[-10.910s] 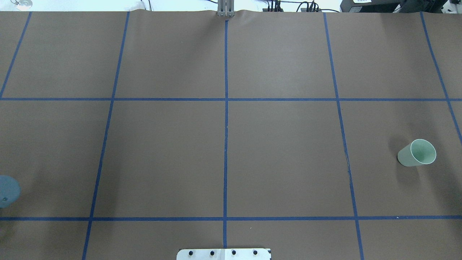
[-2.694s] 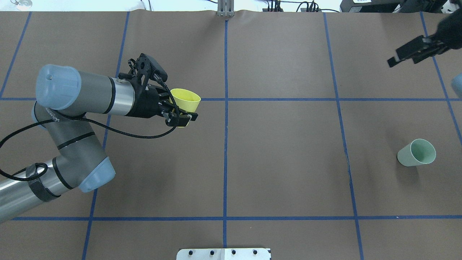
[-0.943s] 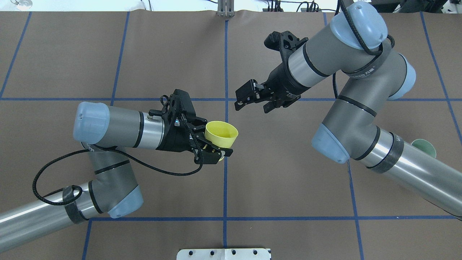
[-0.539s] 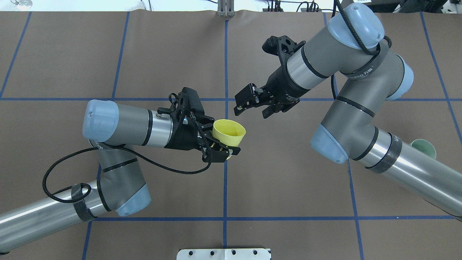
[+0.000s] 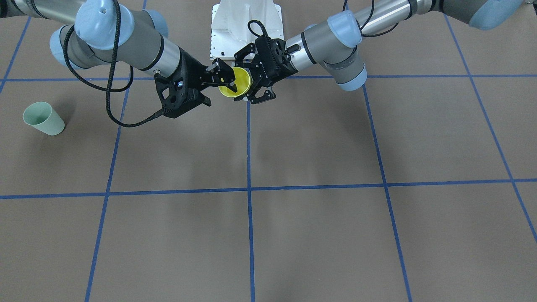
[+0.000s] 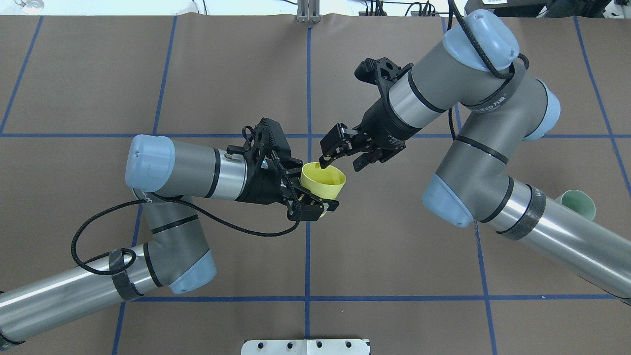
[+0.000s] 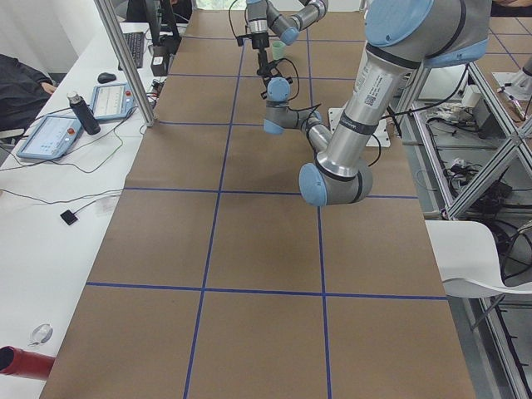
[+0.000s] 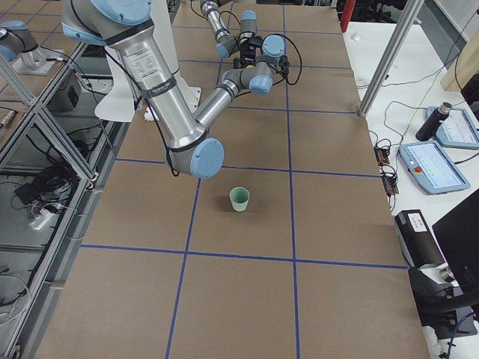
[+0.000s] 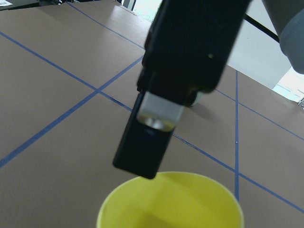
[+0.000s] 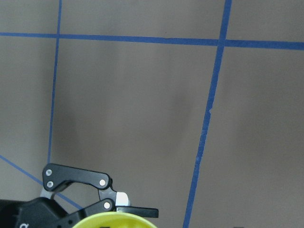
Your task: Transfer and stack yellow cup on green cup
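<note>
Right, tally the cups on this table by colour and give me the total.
yellow cup: 1
green cup: 1
Total: 2 cups

The brown table (image 6: 394,236) carries a grid of blue tape lines (image 6: 307,256). The green cup (image 8: 239,199) stands upright on it, inside one square.
</note>
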